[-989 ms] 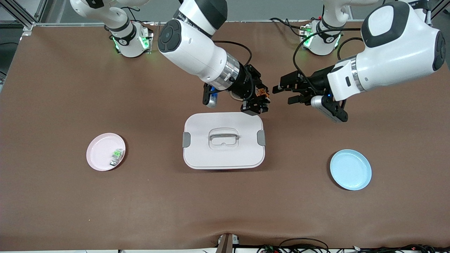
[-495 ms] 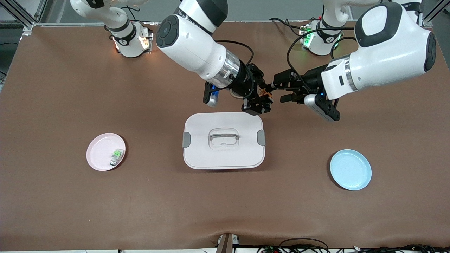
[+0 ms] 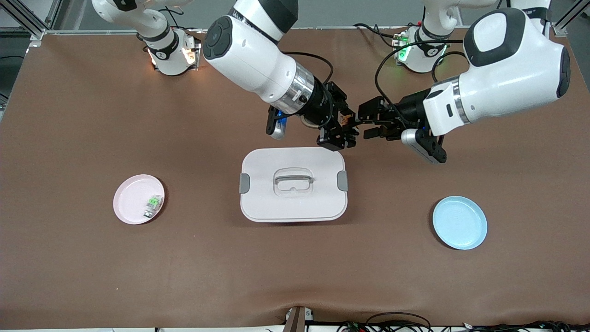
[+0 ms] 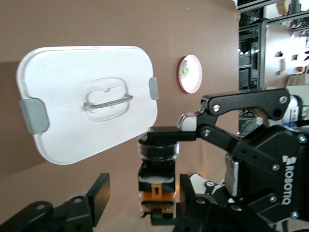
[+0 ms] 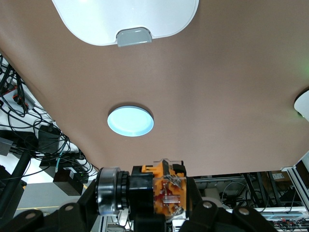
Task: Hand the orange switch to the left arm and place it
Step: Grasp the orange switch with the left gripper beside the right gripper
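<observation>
The orange switch hangs in the air, with my right gripper holding it by both ends. Both are over the table beside the white box. In the right wrist view the switch lies crosswise between the right gripper's jaws. My left gripper has come up to it from the left arm's end. In the left wrist view its fingers stand on either side of the switch's orange body; one is close against it, the other a gap away.
A blue plate lies toward the left arm's end. A pink plate with a green-and-white switch lies toward the right arm's end. The box stands between them, under and nearer the camera than both hands.
My left gripper has moved toward the right gripper until its fingers straddle the switch, and they have narrowed. The right gripper has kept its hold and shifted only slightly.
</observation>
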### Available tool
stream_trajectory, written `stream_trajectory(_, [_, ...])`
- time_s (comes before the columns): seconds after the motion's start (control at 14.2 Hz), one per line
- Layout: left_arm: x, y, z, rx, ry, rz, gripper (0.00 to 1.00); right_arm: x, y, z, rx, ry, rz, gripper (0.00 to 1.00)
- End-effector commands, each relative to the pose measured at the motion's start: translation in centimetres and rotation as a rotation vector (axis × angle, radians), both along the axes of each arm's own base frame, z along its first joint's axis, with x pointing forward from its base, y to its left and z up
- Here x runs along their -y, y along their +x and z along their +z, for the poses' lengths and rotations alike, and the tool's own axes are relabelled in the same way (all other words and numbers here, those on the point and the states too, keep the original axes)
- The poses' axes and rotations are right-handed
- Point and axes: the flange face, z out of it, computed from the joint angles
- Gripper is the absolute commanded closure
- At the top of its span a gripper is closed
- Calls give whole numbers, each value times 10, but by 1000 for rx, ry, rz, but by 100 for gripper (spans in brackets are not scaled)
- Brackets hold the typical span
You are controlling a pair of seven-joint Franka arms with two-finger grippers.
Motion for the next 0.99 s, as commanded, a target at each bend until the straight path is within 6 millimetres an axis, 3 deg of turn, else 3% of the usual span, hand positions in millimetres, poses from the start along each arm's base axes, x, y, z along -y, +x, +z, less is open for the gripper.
stream_trajectory(0.0, [1, 2, -1, 14, -33, -2, 47, -8, 0, 5, -9, 34, -13, 100])
stream_trajectory(0.14, [2, 2, 0, 12, -34, -2, 55, -8, 1, 4, -10, 36, -16, 100])
stream_trajectory(0.42, [2, 2, -2, 12, -32, -4, 100, -8, 1, 5, -5, 42, -22, 100])
stream_trajectory(0.92, [-12, 7, -8, 47, -20, -46, 100, -10, 2, 3, -1, 47, -28, 100])
